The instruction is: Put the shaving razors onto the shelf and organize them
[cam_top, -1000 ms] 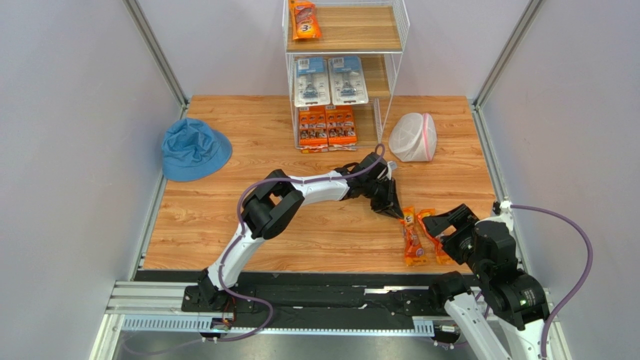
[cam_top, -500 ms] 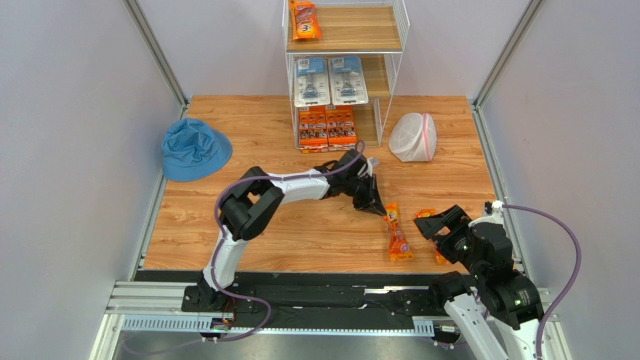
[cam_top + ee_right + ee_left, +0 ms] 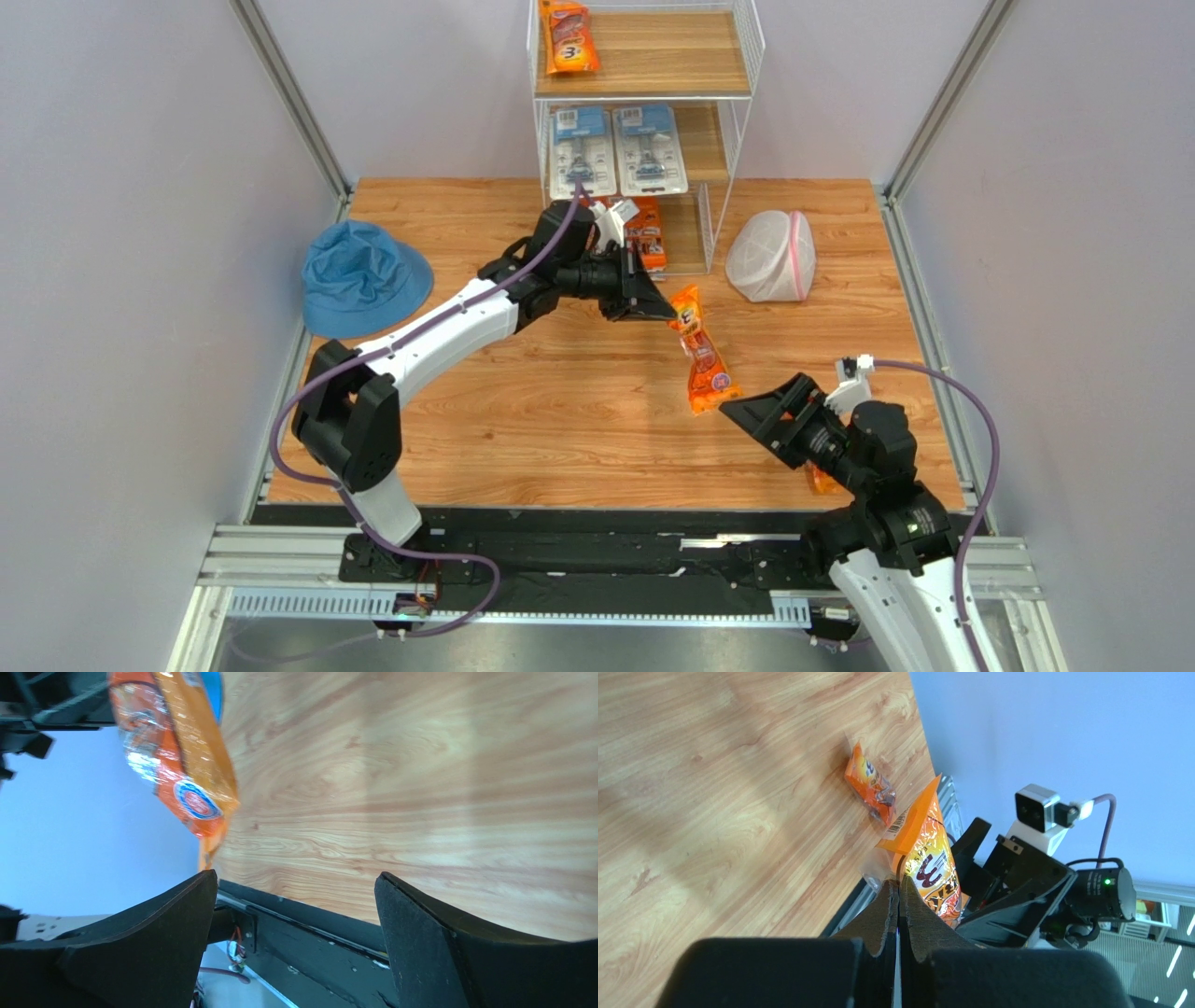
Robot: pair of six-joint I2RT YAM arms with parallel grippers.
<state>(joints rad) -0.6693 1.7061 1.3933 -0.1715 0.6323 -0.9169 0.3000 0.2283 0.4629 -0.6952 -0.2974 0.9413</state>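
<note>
My left gripper [image 3: 665, 315] is shut on the top edge of a long orange razor bag [image 3: 700, 361], which hangs in the air in front of the shelf [image 3: 741, 105]. In the left wrist view the pads [image 3: 917, 917] pinch the bag's seam [image 3: 933, 857]. My right gripper [image 3: 753, 415] stands open just below that bag's lower end, nothing between its fingers [image 3: 463, 945]; the bag [image 3: 175, 749] hangs ahead of them. A second orange bag [image 3: 870, 789] lies on the table, mostly hidden behind the right arm from above. The shelf holds an orange bag [image 3: 568, 35], two blister cards [image 3: 619, 150] and orange multi-packs [image 3: 650, 235].
A blue bucket hat [image 3: 362, 277] lies at the left of the table. A white mesh bag with pink trim [image 3: 772, 256] sits to the right of the shelf. Grey walls close in both sides; a black rail runs along the table's near edge [image 3: 589, 525].
My left gripper closed on the orange bag, lifted it off the table and carried it up and left toward the shelf. My right arm swung left, its jaws still wide.
</note>
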